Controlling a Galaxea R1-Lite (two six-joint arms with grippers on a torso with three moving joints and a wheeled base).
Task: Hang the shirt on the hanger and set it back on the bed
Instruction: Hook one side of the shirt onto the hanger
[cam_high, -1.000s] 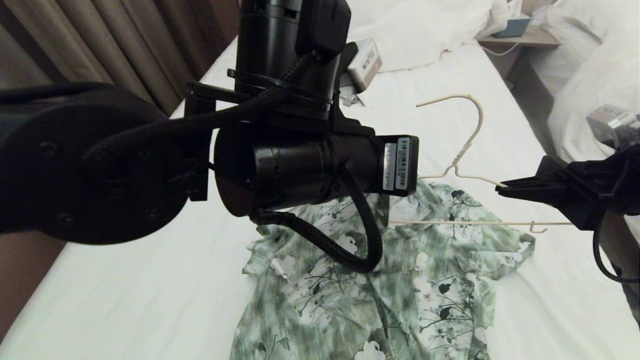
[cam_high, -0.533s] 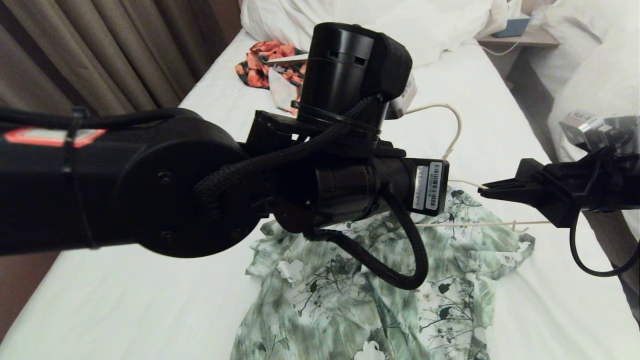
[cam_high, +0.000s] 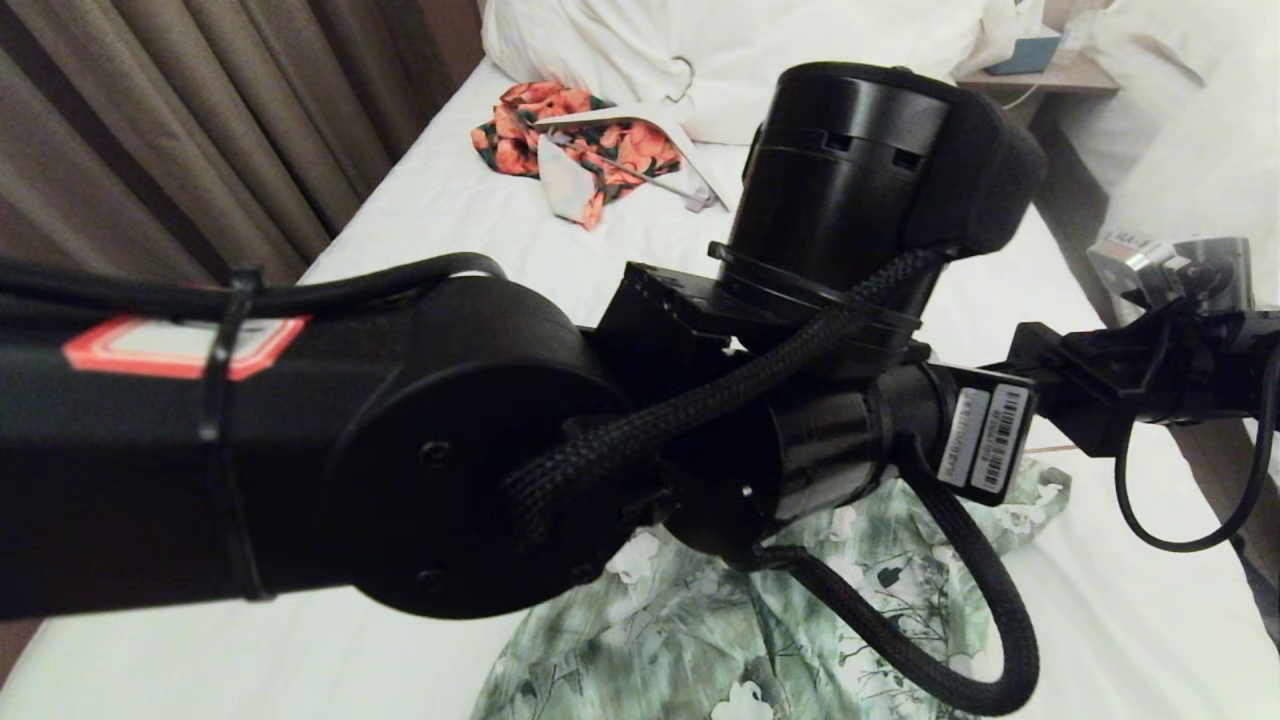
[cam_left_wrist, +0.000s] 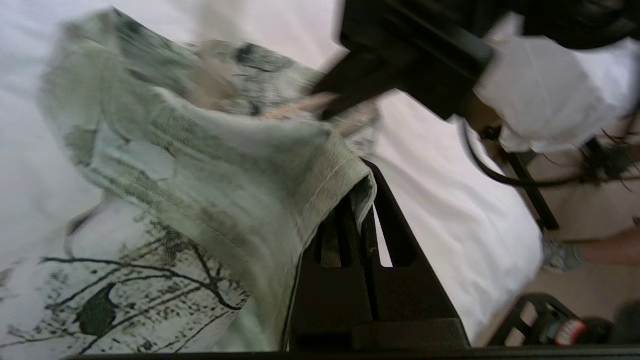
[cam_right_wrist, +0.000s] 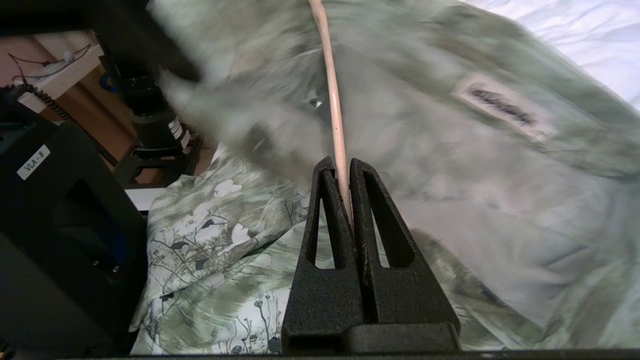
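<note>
To my left hang brown curtains (cam_high: 200, 110), far right stands a wooden nightstand (cam_high: 1040, 78) beside 1 neighbouring bed (cam_high: 1190, 150).

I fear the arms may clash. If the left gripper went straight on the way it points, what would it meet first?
Probably the right gripper, the dark shape beyond the shirt pinched in the left gripper; depth is unclear.

The right gripper (cam_right_wrist: 344, 167) pinches the cream hanger (cam_right_wrist: 332, 105) rod, with the green shirt (cam_right_wrist: 450, 175) draped just behind it.
</note>
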